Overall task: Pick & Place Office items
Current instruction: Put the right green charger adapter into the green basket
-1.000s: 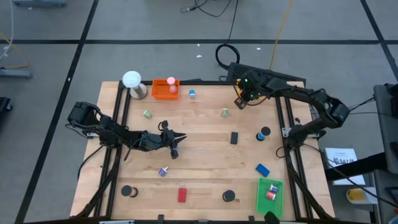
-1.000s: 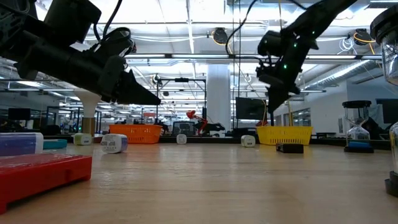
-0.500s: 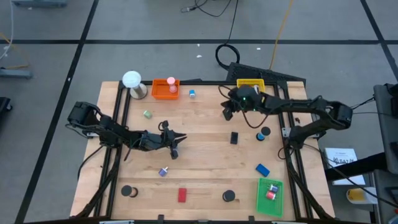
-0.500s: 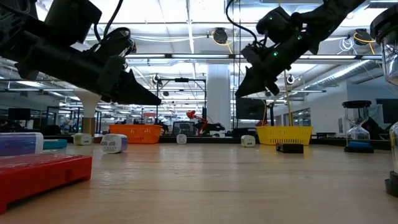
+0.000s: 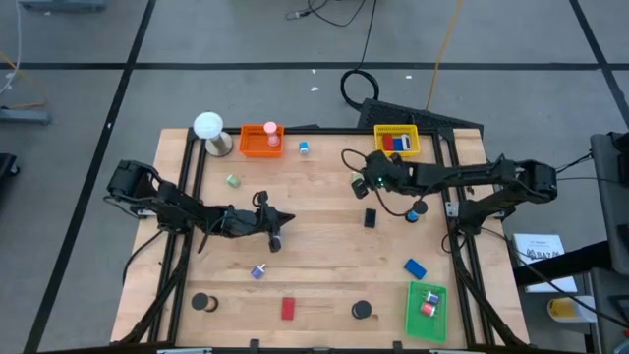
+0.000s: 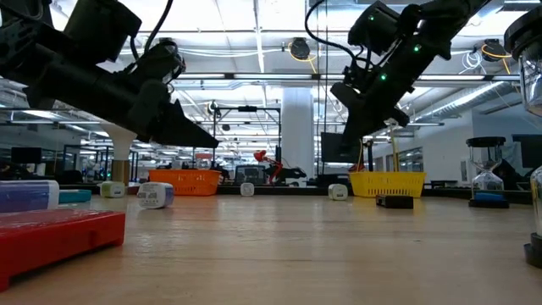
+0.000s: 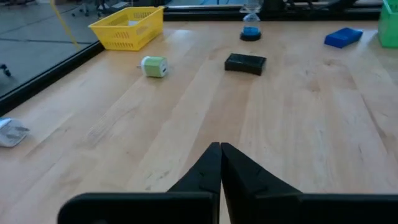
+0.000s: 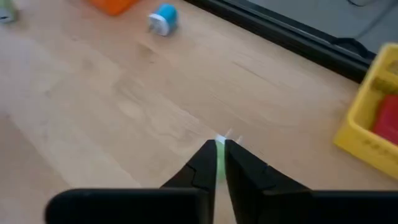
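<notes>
Red and blue blocks [image 5: 397,143] in yellow tray [image 5: 378,142]

Three trays sit on the table: one orange [image 5: 260,140] at the far edge, one yellow [image 5: 396,142] also at the far edge, one green [image 5: 426,310] at the near right corner. One white ball on a round base [image 5: 209,128] stands beside the orange one. Black round discs, I count three: [image 5: 202,303], [image 5: 362,310] and [image 5: 420,208]. Rectangular blocks lying loose: one red [image 5: 288,309], one blue [image 5: 415,267], one black [image 5: 371,217]. Small clip-like bits on the bare wood: two green [image 5: 232,180] and [image 5: 356,178], one blue [image 5: 305,148], two purple [image 5: 258,271]. Two arms reach over the table, each with one gripper
</notes>
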Controlling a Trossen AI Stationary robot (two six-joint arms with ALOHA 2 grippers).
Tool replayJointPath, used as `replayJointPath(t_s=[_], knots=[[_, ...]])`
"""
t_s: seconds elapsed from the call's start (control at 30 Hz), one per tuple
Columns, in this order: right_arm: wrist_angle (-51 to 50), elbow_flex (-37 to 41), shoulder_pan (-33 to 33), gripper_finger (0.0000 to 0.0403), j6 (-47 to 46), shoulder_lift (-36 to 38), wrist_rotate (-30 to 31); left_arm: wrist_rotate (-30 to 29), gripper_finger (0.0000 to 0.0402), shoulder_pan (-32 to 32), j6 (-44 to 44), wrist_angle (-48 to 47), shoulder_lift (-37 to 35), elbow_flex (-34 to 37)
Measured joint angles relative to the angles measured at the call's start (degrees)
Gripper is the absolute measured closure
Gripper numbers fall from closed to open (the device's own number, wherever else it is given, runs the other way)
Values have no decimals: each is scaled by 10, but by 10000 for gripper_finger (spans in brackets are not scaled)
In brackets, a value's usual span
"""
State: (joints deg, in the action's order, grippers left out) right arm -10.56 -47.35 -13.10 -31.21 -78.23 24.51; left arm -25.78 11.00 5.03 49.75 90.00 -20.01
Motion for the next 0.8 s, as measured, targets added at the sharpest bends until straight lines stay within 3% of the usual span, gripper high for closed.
replayJointPath(t_s=[0.27,0.57,0.8], knots=[[-13,-32,16,302,-41,-41,9,-15,392,3,-17,-19,0,0],[-127,-166,10,266,-32,-115,-7,-28,399,2,-18,-16,0,12],[-154,-176,-7,214,-42,-118,-8,-30,382,2,-2,-16,0,25]])
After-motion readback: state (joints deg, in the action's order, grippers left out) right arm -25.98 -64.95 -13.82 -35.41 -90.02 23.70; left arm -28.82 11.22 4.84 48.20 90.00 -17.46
